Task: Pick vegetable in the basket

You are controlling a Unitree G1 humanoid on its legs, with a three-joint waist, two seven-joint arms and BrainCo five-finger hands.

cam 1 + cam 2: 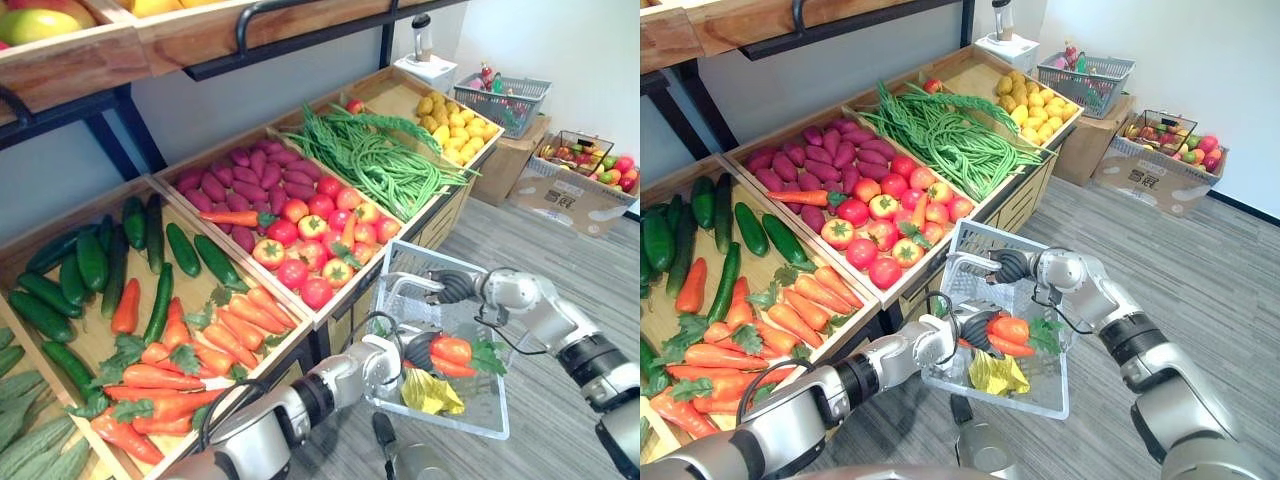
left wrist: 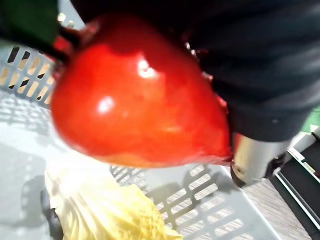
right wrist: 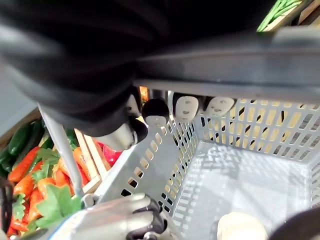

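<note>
- Left eye view: your right hand (image 1: 456, 287) comes in from the lower right. Its fingers are curled round the handle (image 1: 410, 281) of the grey basket (image 1: 400, 262). That grip hangs the basket mouth-up just in front of the crate of tomatoes (image 1: 318, 240), within easy reach.
- Low at centre, your left hand (image 1: 420, 350) sits inside the basket with the red vegetable (image 1: 452, 350) at its fingers. A yellow leafy vegetable (image 1: 430, 392) lies on the basket floor just below.
- Right eye view: the red vegetable is well under the rim, between the basket walls and above the leafy one. I judge you hold it this low so it drops short and cannot bounce out.
- Left wrist view: the red vegetable is pressed against the dark cover, with a silver finger (image 2: 255, 155) beside it, and the fingers are opening to let it go. The slotted wall and the leaf show beyond, so it looks not yet set down.
- Right wrist view: the fingers (image 3: 186, 106) hook over the handle bar, tips against the slotted wall. This keeps the mouth steady for your other hand.
</note>
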